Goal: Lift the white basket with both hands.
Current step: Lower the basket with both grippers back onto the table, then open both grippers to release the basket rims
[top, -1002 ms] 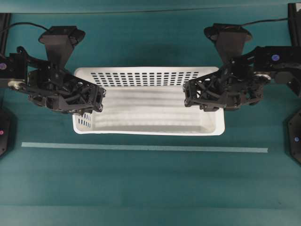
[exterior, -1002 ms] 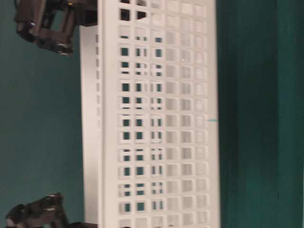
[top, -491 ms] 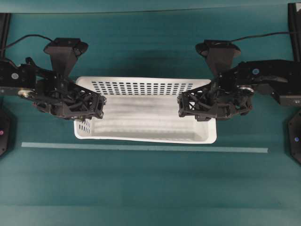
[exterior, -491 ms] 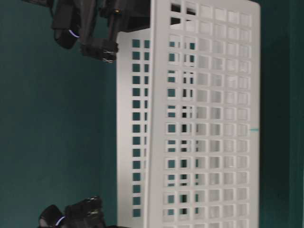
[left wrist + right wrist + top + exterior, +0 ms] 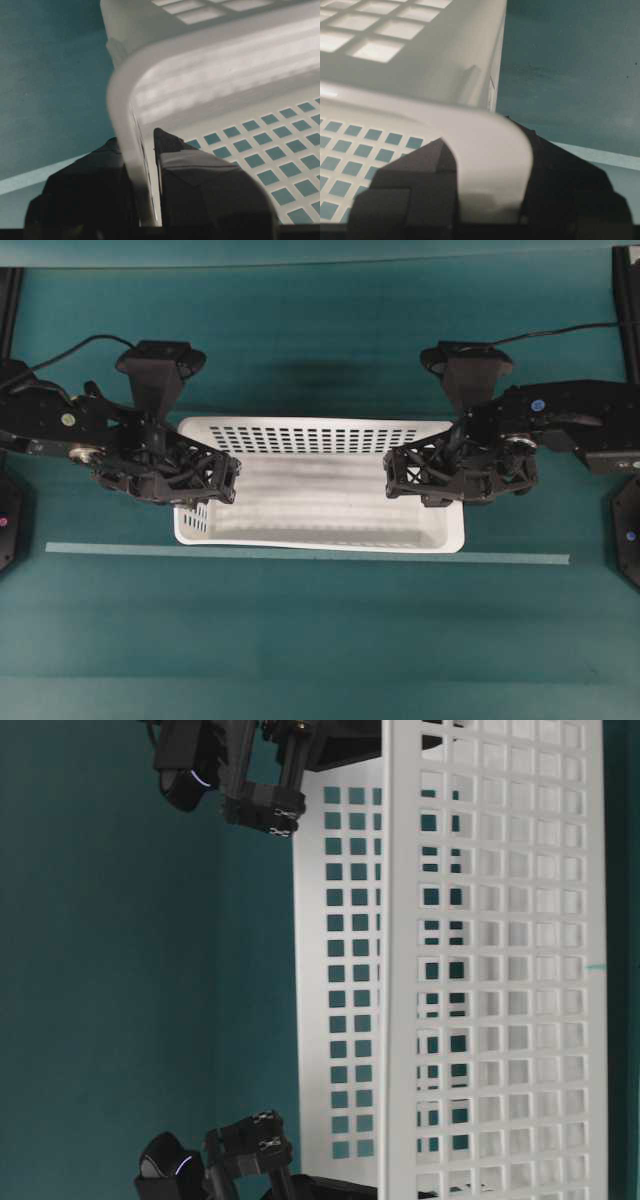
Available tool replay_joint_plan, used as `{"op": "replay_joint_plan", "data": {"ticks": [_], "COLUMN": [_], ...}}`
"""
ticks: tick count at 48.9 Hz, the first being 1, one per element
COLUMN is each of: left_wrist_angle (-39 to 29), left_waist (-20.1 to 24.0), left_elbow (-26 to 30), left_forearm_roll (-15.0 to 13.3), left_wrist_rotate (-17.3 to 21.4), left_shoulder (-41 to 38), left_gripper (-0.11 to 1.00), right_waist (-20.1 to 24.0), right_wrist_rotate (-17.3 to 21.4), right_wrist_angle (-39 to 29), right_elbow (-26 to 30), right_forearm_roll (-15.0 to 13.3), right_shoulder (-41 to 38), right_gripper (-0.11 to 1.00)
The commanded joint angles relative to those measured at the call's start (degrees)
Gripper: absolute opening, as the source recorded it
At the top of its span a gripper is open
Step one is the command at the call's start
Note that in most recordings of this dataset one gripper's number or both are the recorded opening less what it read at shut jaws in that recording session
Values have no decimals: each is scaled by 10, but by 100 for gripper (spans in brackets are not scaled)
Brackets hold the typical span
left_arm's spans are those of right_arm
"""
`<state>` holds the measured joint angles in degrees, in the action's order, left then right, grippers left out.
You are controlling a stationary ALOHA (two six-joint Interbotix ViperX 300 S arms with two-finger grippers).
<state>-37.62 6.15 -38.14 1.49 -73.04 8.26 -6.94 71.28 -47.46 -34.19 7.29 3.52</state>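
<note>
both grippers are clamping the white basket (image 5: 320, 490) at its short ends. left gripper (image 5: 222, 483) is pinching nearly shut on the rim (image 5: 131, 125), one finger (image 5: 200, 185) inside the wall, the other outside. right gripper (image 5: 400, 472) is closing on the opposite rim (image 5: 485, 145) the same way, jaws a bit wider since the rim there is thicker. basket is resting between the two grippers, looking lowered onto the bench (image 5: 300, 640) in the table-level view, floor roughly level. pale tape line (image 5: 300, 557) is lying on the bench just in front of the basket.

risks: both grips are thin pinches on rounded plastic, so the rim could be slipping out if one arm is rising faster than the other. uneven height would be tilting the basket and twisting the wall. arms drifting apart would be pulling a rim free; drifting together would be bowing the walls.
</note>
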Motion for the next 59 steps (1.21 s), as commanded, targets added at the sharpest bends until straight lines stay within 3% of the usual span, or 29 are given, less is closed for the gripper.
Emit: {"op": "replay_joint_plan", "data": {"ticks": [1,59], "left_wrist_angle": [10,34], "left_waist": [2,-2], "left_elbow": [3,-5], "left_forearm_roll": [4,4], "left_wrist_rotate": [4,4], "left_shoulder": [-11,-44], "left_gripper": [4,3], "right_waist": [23,18], "right_wrist_rotate": [-12,-18], "right_wrist_angle": [5,101], "right_elbow": [3,-39], "right_forearm_roll": [4,13], "right_shoulder": [-18,-32], "right_gripper": [19,19]}}
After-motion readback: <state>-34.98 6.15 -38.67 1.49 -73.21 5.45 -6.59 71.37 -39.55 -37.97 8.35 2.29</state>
